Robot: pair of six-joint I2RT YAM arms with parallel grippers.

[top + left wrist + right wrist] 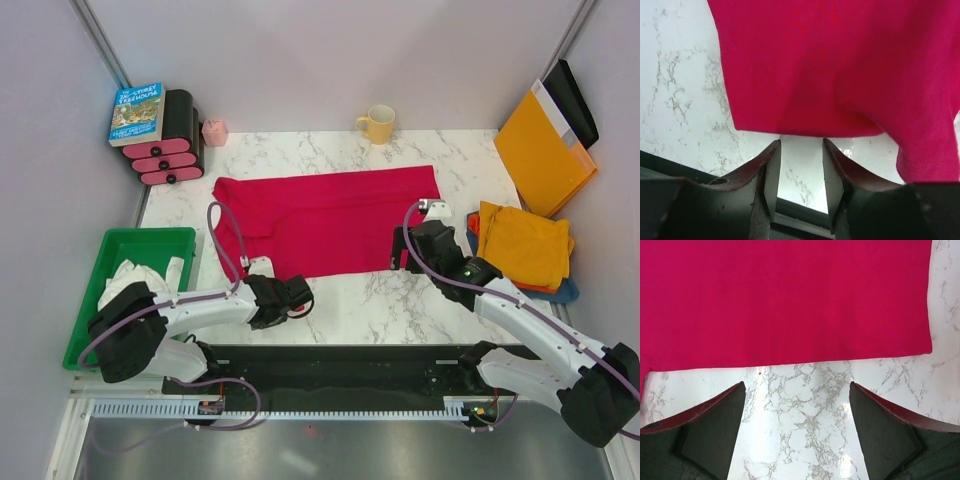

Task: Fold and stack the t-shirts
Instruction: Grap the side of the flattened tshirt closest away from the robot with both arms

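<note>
The crimson red t-shirt [325, 220] lies spread flat on the marble table, partly folded. My left gripper [297, 293] is open and empty just off the shirt's near-left edge; the left wrist view shows the red hem [840, 75] right above its fingertips [773, 165]. My right gripper [408, 250] is wide open and empty just before the shirt's near-right edge [790, 300]. A stack of folded shirts stands at the right: mustard-yellow [522, 245] on top, orange-red and blue [566, 292] edges beneath. A white shirt [135, 283] lies in the green bin.
A green bin [140, 245] sits at the left edge. A yellow mug [378, 124], a pink cup [214, 132], a book [137, 112] on black-and-pink cases [172, 140] stand at the back. An orange-yellow envelope [543, 152] leans at the back right.
</note>
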